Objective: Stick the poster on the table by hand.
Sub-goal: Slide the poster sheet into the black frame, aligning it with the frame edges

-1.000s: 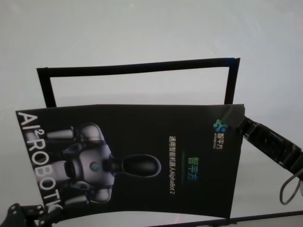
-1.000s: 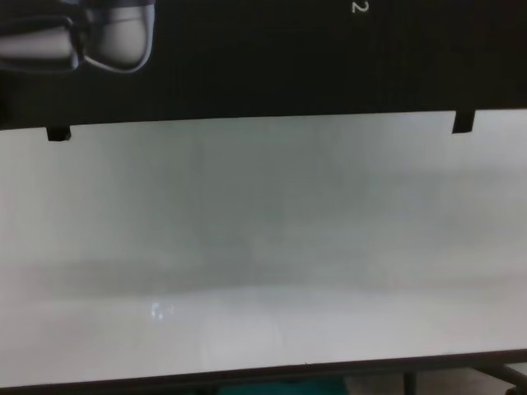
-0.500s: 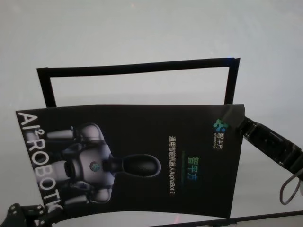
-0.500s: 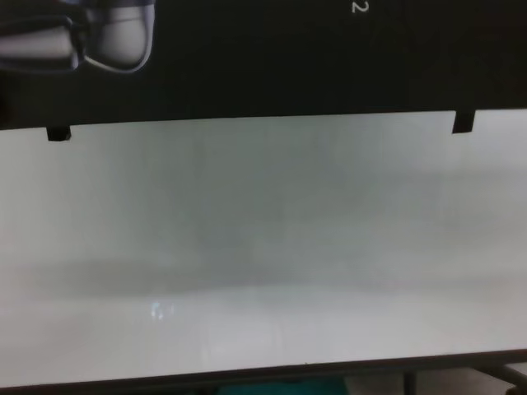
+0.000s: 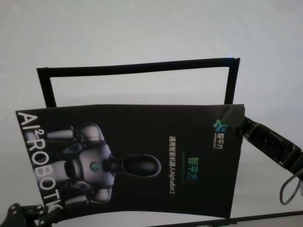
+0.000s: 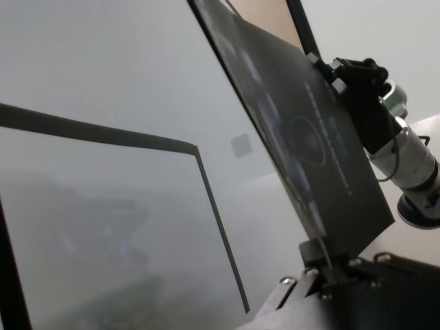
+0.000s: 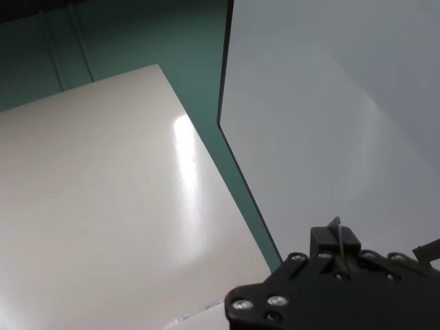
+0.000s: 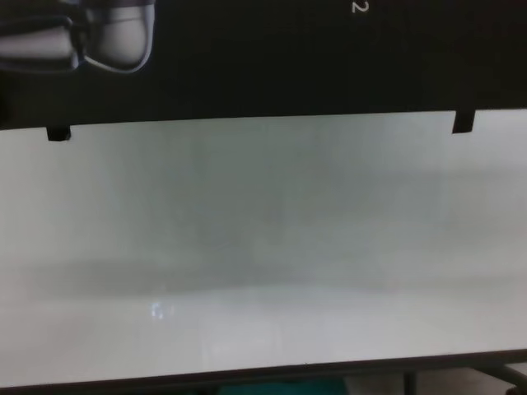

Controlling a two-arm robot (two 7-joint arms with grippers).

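Observation:
The poster (image 5: 142, 156), a black glossy sheet with a silver robot picture and white lettering, hangs in the air above the table (image 5: 142, 28), tilted. My left gripper (image 5: 52, 213) is shut on its near left corner, which the left wrist view (image 6: 322, 265) shows pinched between the fingers. My right gripper (image 5: 240, 126) is shut on its far right corner. The right wrist view shows only the sheet's thin edge in that gripper (image 7: 335, 242). In the chest view the poster (image 8: 288, 58) fills the top, above the bare table (image 8: 263, 247).
A rectangular frame of narrow black tape strips (image 5: 137, 67) lies on the table behind and under the poster; it also shows in the left wrist view (image 6: 213, 206). Two short black tabs (image 8: 463, 122) show below the poster's lower edge. The table's dark front edge (image 8: 263, 374) is near.

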